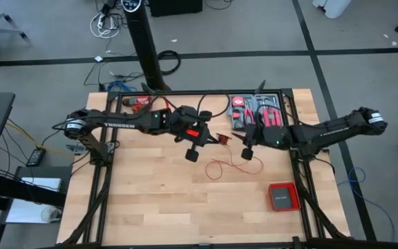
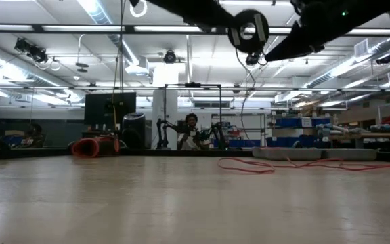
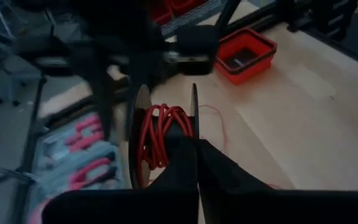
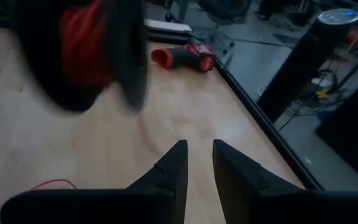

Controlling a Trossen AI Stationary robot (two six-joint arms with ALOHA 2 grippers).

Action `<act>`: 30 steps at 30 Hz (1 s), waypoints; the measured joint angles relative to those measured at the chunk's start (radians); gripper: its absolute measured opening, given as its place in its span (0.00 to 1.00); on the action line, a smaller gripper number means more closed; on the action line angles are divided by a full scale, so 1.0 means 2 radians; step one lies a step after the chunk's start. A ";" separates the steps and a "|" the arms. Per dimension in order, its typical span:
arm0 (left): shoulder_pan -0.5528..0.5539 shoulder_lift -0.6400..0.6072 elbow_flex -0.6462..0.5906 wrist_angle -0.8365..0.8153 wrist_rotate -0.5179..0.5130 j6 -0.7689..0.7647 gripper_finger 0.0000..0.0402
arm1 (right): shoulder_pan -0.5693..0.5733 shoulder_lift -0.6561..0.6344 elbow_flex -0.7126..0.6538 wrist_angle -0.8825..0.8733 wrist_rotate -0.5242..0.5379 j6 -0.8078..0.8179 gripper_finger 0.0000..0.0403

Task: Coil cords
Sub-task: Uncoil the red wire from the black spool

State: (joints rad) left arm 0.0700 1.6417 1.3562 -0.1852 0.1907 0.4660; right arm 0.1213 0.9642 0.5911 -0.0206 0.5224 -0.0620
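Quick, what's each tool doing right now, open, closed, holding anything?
Left tool: closed on the spool wound with red cord, above the table.
Right tool: open, holding nothing, hovering near the spool.

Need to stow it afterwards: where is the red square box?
In the high view the red square box lies on the table's right front part, alone, to the right of the loose red cord and below the right arm.

overhead straight down, low level — both share tabletop [image 1: 150, 200], wrists close

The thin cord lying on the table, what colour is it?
Red. The cord shows best in the high view, looped on the table.
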 joint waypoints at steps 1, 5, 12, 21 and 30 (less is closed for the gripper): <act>-0.001 0.000 -0.012 0.012 0.001 -0.004 0.00 | -0.011 0.000 0.000 -0.001 -0.014 -0.001 0.18; -0.001 0.001 -0.054 0.067 -0.005 -0.018 0.00 | -0.046 0.000 0.000 0.002 -0.072 -0.007 0.18; -0.001 -0.009 -0.108 0.144 -0.024 -0.034 0.00 | -0.107 0.001 0.000 0.006 -0.157 -0.022 0.18; 0.007 -0.058 -0.222 0.292 -0.033 -0.056 0.00 | -0.172 0.051 0.001 0.078 -0.262 -0.028 0.17; 0.008 -0.128 -0.282 0.309 -0.089 -0.066 0.00 | -0.186 0.125 0.017 0.133 -0.302 -0.038 0.19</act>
State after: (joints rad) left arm 0.0860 1.3867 0.7913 0.4327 0.0122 0.3337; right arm -0.2516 1.2147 0.6255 0.2449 -0.0818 -0.1380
